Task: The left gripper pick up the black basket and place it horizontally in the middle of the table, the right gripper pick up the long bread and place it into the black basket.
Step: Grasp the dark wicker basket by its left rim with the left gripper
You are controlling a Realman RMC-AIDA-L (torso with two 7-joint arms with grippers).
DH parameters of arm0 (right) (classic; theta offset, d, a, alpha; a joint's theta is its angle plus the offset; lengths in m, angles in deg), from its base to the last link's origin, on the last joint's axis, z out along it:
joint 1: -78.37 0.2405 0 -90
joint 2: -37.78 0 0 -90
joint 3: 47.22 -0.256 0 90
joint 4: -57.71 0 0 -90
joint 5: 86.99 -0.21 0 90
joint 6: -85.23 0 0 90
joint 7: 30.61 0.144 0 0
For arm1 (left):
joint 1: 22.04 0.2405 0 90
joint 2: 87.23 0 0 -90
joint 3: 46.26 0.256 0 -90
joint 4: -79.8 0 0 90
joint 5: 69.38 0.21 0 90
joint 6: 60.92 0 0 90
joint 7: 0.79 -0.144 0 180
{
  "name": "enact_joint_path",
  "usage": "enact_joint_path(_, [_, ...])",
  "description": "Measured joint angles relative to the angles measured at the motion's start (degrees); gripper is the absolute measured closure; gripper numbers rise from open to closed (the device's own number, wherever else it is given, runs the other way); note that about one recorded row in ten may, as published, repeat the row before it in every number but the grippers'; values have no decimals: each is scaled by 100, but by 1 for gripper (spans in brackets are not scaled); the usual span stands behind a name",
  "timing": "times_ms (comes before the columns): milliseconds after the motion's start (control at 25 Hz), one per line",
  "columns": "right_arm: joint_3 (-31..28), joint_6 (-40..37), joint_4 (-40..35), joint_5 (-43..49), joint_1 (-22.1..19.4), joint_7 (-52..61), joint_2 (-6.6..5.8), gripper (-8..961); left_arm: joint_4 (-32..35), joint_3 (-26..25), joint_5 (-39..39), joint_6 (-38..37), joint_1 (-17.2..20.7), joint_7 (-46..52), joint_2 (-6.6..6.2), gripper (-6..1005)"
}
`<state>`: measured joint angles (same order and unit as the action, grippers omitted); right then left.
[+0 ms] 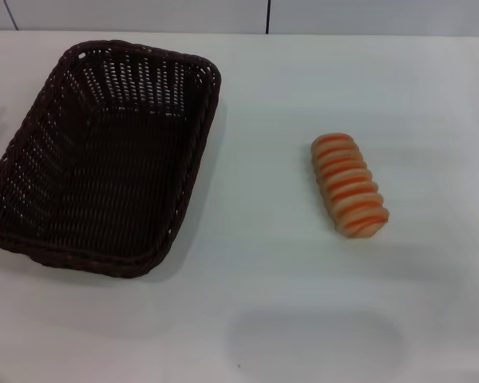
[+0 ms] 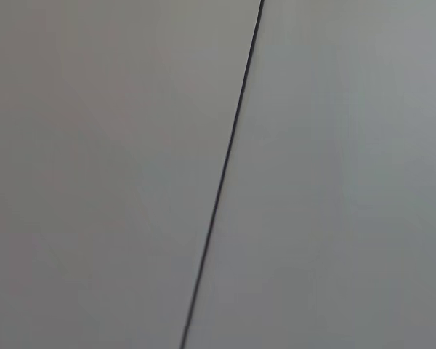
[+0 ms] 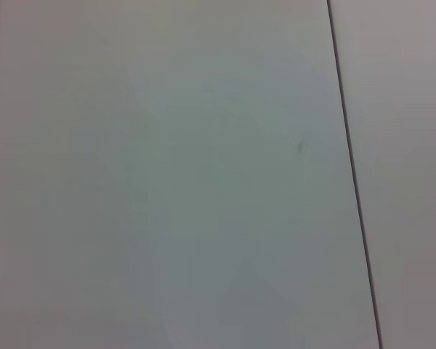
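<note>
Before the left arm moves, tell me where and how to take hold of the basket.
Grip the braided rim of the basket on its long side facing the bread, coming straight down with one jaw inside and one outside. The basket lies open and empty on the table, its sloped walls are thin, and that side is unobstructed. Neither gripper is in view.

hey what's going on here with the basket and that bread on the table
Nothing is being handled yet. The black basket sits empty on the left side of the table, lengthwise rather than across. The long bread lies apart, to its right. Neither gripper is in view; both wrist views show only plain panelled surfaces.
</note>
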<state>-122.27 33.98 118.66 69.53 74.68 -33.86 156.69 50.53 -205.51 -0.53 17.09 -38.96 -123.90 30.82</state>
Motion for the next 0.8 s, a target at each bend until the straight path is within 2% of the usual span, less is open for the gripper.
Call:
enact_joint_path(200, [20,-3,-4,0,-25,0,0,227,-846,610,189,-209,103,1353,-5,322])
enact_joint_path(320, [26,-7,14,0,-65,0,0,227,-1968,1229,722,-528,263,2640,-10,322])
enact_joint_path(400, [26,-8,16,0,-68,0,0,227,-2969,1647,1465,-858,360,3913,-17,322])
enact_joint_path(440, [26,-8,21,0,-70,0,0,227,-3310,1769,1766,-963,380,4371,-21,322])
enact_joint_path(480, [26,-8,21,0,-70,0,0,227,-3310,1769,1766,-963,380,4371,-21,322])
enact_joint_path(520, [27,-8,31,0,-70,0,0,227,-4265,1962,2875,-1051,367,5673,-25,322])
enact_joint_path(680, [28,-8,43,2,-70,0,0,228,-5660,2363,4667,-898,280,7512,-26,323])
enact_joint_path(720, [19,-10,44,7,-70,0,0,228,-5768,2412,4811,-876,274,7661,-26,323])
enact_joint_path(800, [16,-11,46,11,-70,0,0,228,-6284,2684,5595,-734,224,8380,-23,325])
